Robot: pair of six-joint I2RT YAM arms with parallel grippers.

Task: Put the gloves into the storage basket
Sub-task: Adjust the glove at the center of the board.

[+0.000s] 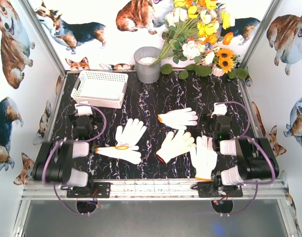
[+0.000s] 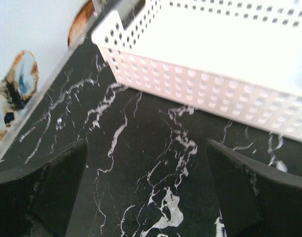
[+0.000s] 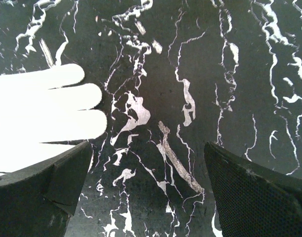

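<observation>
Gloves [image 1: 175, 144]: five, spread flat on counter [image 1: 156, 98], centre of frame. Storage basket [image 1: 98, 101]: upper left. Left pincer [image 2: 146, 168], right pincer [image 3: 148, 168]: jaws apart.

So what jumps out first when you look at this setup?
Five white gloves lie scattered across the middle of the black marbled table. An empty white basket sits at its far left corner. A bright bouquet stands at the back right, and corgi pictures cover the walls.
</observation>
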